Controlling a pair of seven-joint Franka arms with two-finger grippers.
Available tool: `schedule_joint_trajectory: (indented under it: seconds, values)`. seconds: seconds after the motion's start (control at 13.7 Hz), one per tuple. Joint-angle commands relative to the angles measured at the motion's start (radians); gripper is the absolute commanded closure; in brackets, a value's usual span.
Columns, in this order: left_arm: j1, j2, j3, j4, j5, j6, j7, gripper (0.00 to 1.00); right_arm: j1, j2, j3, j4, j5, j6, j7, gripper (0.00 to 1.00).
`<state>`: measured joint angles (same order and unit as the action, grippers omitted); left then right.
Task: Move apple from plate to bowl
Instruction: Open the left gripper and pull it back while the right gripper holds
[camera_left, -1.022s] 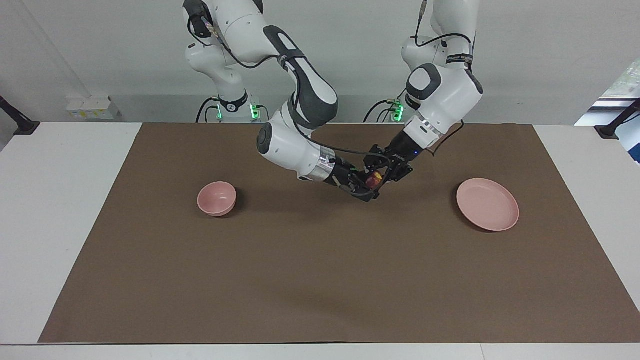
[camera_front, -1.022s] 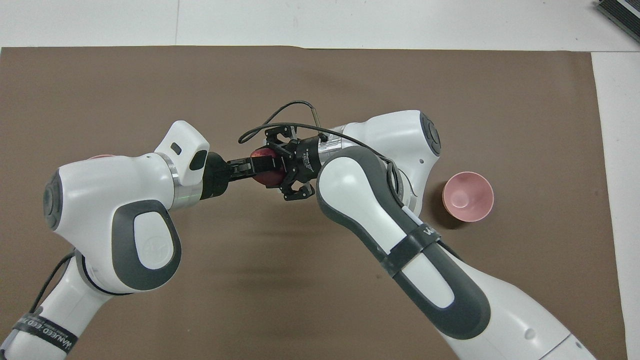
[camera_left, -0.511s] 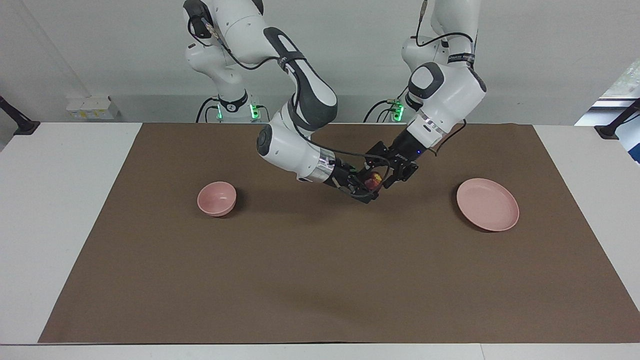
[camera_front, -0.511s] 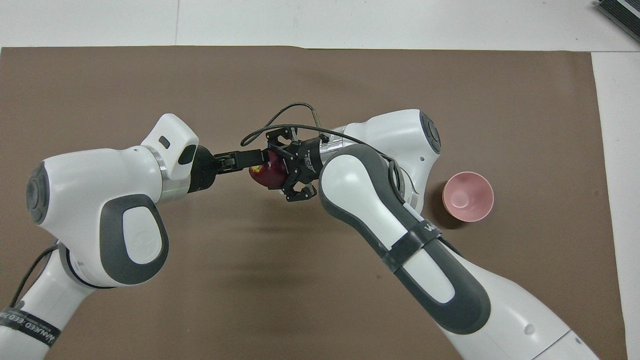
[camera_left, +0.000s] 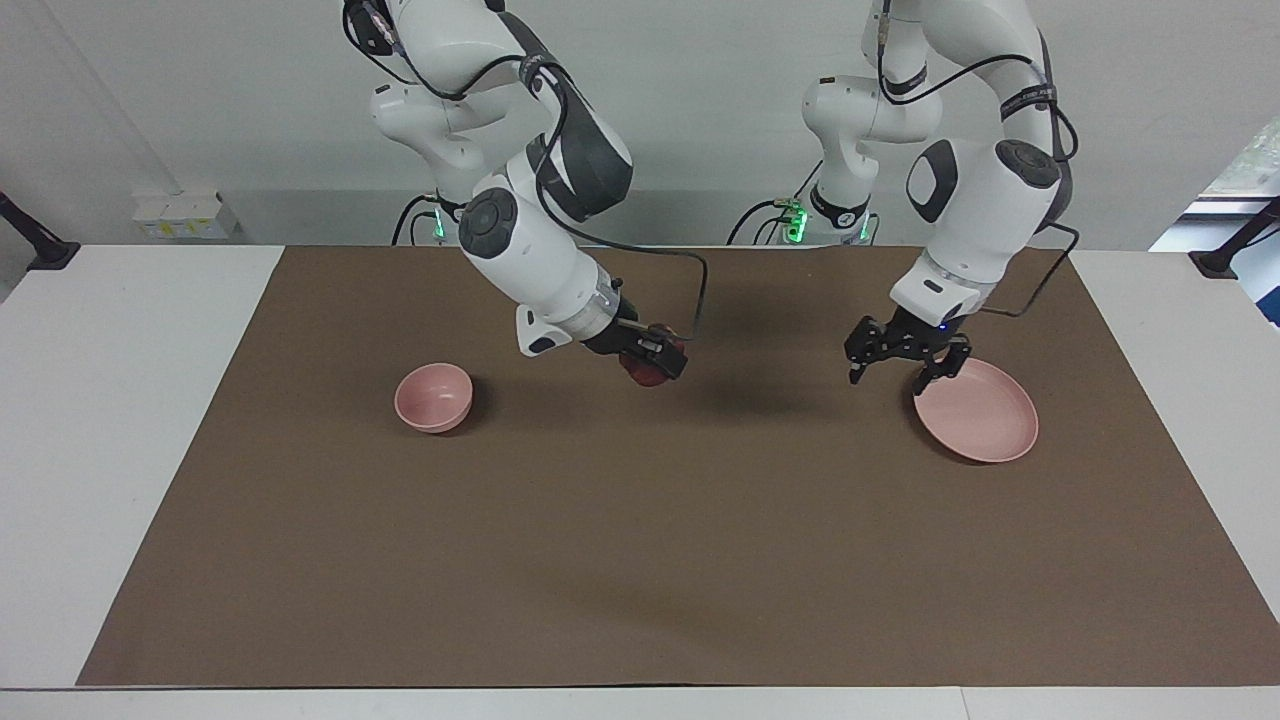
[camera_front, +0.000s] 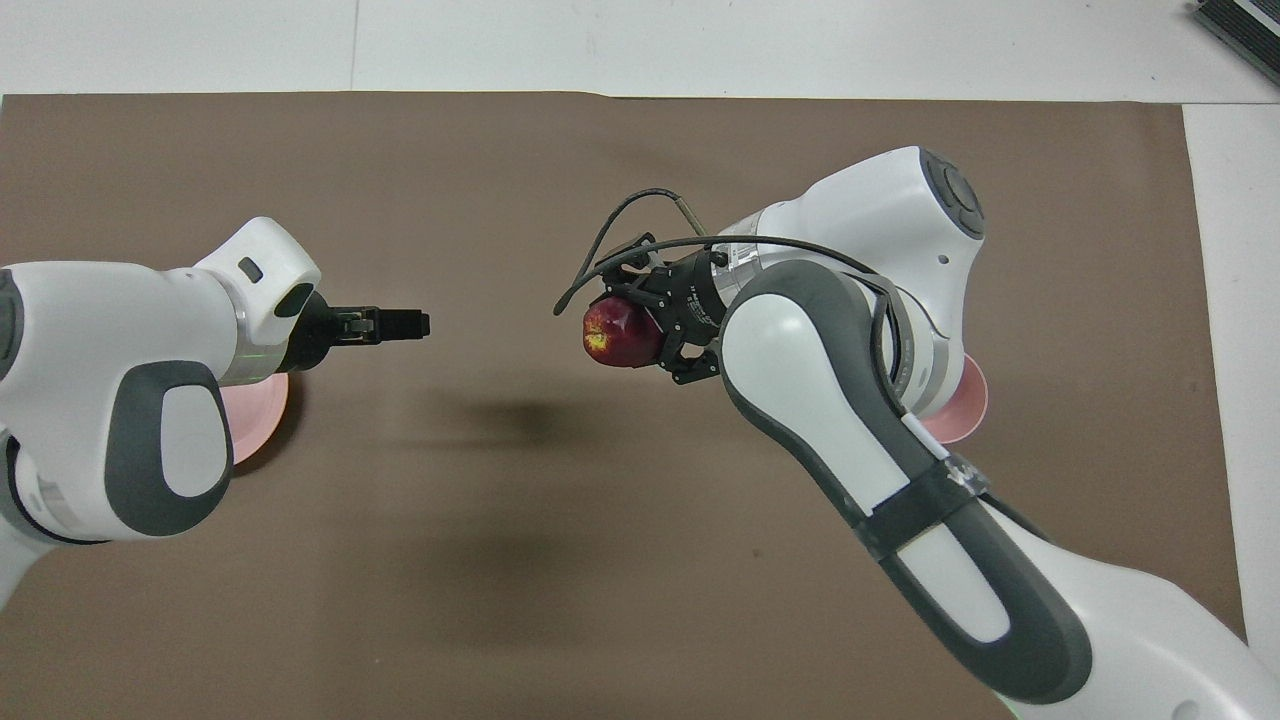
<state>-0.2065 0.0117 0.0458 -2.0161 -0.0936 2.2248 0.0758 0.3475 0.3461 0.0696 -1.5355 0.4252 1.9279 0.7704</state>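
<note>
The dark red apple (camera_left: 646, 374) is gripped in my right gripper (camera_left: 656, 366), held in the air over the brown mat between the bowl and the plate. It also shows in the overhead view (camera_front: 612, 335), with the right gripper (camera_front: 650, 335) shut around it. The small deep pink bowl (camera_left: 433, 397) stands toward the right arm's end; the right arm partly hides it in the overhead view (camera_front: 968, 408). The wide pink plate (camera_left: 985, 415) lies toward the left arm's end and has nothing on it. My left gripper (camera_left: 887, 383) is open and empty above the plate's rim.
A brown mat (camera_left: 640, 560) covers most of the white table (camera_left: 110, 420). In the overhead view the left arm covers most of the plate (camera_front: 262, 425), and the left gripper (camera_front: 412, 323) points toward the apple with a wide gap between them.
Both grippers were on the apple at mid-table. The left gripper has let go and drawn back over the plate. The right gripper has carried the apple a little toward the bowl.
</note>
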Motion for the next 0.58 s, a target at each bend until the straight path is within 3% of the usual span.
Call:
schedule_joint_trajectory:
  seconds: [0.0, 0.07, 0.51]
  values:
    - [0.065, 0.024, -0.007, 0.144, 0.072, -0.134, 0.036, 0.00, -0.022, -0.027, 0.004, 0.015, -0.127, -0.049, -0.152, 0.94]
    - [0.093, 0.024, -0.007, 0.192, 0.072, -0.187, 0.071, 0.00, -0.036, -0.035, 0.004, 0.015, -0.167, -0.062, -0.205, 1.00]
    - [0.208, 0.016, -0.003, 0.479, 0.068, -0.543, 0.194, 0.00, -0.087, -0.067, 0.004, 0.005, -0.410, -0.130, -0.489, 1.00]
